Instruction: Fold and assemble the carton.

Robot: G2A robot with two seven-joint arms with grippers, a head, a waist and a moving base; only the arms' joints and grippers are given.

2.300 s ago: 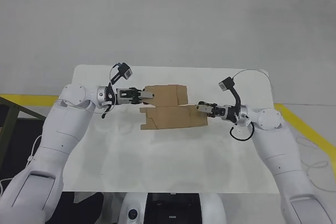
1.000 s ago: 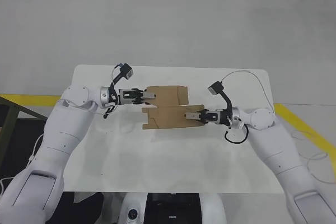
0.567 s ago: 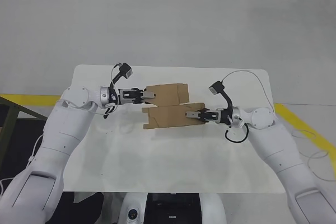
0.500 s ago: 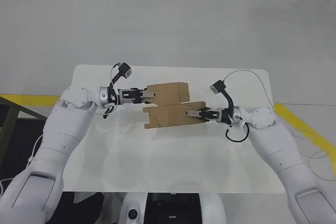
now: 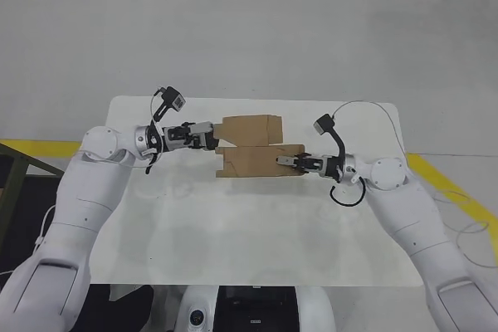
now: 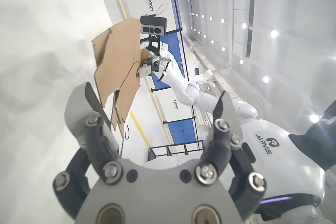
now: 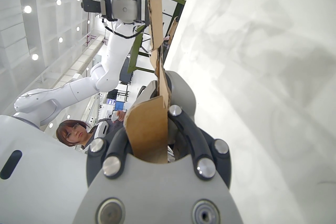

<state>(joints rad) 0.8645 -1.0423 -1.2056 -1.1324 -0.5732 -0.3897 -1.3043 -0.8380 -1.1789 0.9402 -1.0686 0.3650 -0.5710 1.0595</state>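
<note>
My right hand [image 7: 160,89] clamped shut on carton [image 5: 249,149] by end flap, holding it off surface [image 5: 232,241] so panels could hinge freely, I judged. My left hand [image 6: 155,101] stood wide open, gripping nothing; carton's opposite edge sat just inside that opening, placed to take fold.

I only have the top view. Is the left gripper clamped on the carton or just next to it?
Observer: Not clamped. The left wrist view shows the left gripper open, with the carton just ahead of its fingers.
Operator: And the right one?
Observer: The right gripper is shut on the carton; its wrist view shows the sheet pinched between the fingers.
Operator: Is it lying flat on the table?
Observer: No. The left wrist view shows it held up, apparently clear of the table.
</note>
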